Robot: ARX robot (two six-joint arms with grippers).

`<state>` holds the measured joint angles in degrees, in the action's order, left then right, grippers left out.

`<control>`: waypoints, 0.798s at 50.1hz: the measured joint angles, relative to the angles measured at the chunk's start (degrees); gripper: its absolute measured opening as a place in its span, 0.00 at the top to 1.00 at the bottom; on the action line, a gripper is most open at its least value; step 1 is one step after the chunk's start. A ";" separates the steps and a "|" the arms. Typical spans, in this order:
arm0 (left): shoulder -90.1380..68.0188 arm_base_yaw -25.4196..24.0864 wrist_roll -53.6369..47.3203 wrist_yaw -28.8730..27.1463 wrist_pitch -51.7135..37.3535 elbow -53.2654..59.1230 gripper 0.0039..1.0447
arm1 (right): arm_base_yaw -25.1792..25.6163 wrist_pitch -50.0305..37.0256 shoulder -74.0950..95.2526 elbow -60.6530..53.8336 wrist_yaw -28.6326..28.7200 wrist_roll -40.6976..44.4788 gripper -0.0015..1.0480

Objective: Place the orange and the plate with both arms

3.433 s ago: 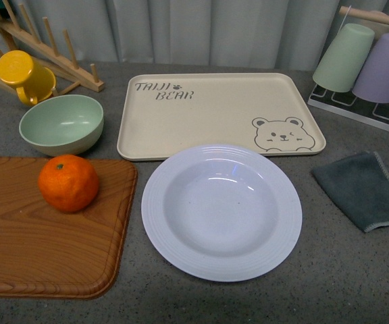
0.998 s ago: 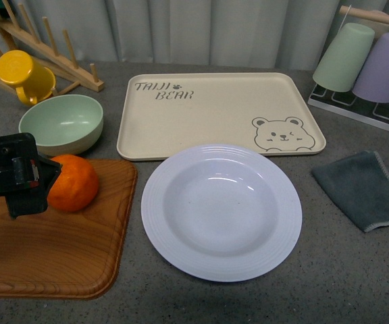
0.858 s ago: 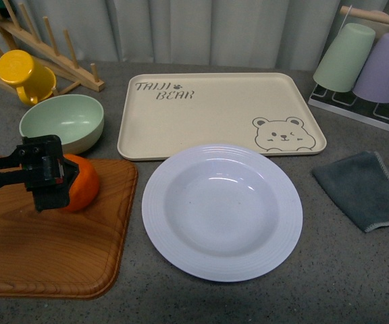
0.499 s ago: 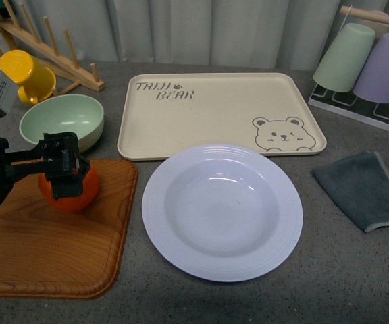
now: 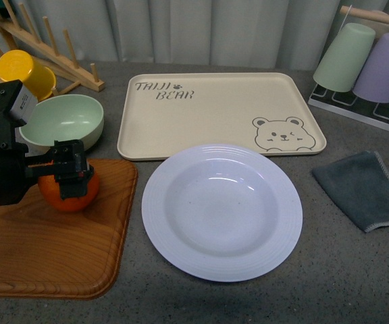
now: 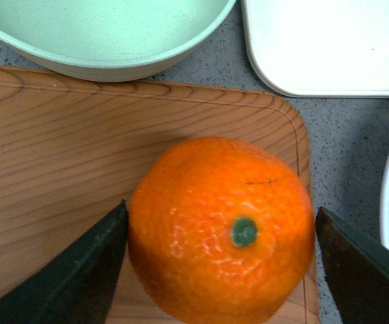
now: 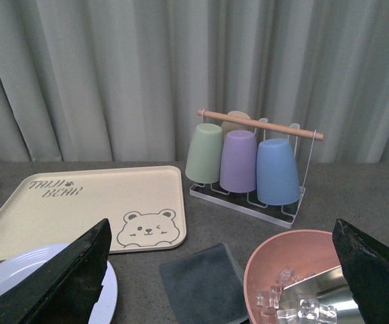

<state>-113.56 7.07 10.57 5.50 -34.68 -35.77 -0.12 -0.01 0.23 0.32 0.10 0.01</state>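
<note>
Grey speckled counter (image 5: 343, 290) lies under everything, and nearest me on my left sits the wooden cutting board (image 5: 53, 256). On its far right corner rests the orange (image 6: 208, 189), stem dot up. My left claw (image 5: 71, 177) hangs over it with jaws spread wide, one finger (image 6: 96, 277) at the skin and the other just beside it; I judge nothing is clamped yet. Trouble starts here: the fruit is round and smooth, so if one pad bites first it may roll off the board's corner toward the green bowl (image 5: 63, 121) or the plate (image 5: 152, 216). Squeeze too hard and I bruise it; too soft and it slips on the lift. The plate lies flat mid-counter beside the board, its far rim at the near edge of the bear tray (image 5: 215, 108); I cannot tell whether they touch. My right claw (image 7: 221, 221) is wide open and empty, out of the front view. That thin, low rim gives it little to bite, so it could skid the plate into the tray or toward my left arm. Further back, the yellow mug (image 5: 22, 74) and the cup rack (image 5: 370, 64) stand well apart from all this
</note>
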 joint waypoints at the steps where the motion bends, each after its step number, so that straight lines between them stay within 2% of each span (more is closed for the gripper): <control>1: -0.07 -0.04 0.00 0.11 0.02 -0.04 0.24 | 0.00 0.00 0.00 0.00 0.00 0.00 0.09; 5: -0.24 -0.20 -0.02 0.07 0.02 -0.20 0.34 | 0.00 0.00 0.00 0.00 -0.02 0.00 0.09; 7: -0.35 -0.17 -0.02 0.07 -0.02 -0.20 0.36 | 0.00 0.00 0.00 0.00 0.00 0.00 0.09; 15: 0.00 -0.15 0.26 -0.02 -0.22 -0.17 0.38 | 0.00 0.00 0.00 0.00 0.00 0.00 0.09; 20: 3.17 1.60 1.31 -1.90 -0.02 0.00 0.38 | 0.00 0.00 0.00 0.00 -0.02 0.00 0.09; 28: 5.70 7.74 4.63 -4.09 -0.61 -0.39 0.38 | 0.00 0.00 0.00 0.00 0.00 0.00 0.09; 35: 4.33 17.59 9.09 -6.10 -0.63 -1.84 0.38 | 0.00 0.00 0.00 0.00 0.00 0.00 0.09; 40: 2.67 22.53 11.30 -6.60 -0.66 -3.58 0.38 | 0.00 0.00 0.00 0.00 0.00 0.00 0.09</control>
<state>-110.89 29.61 21.87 -1.10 -35.33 -39.35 -0.12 -0.01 0.23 0.32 0.10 0.01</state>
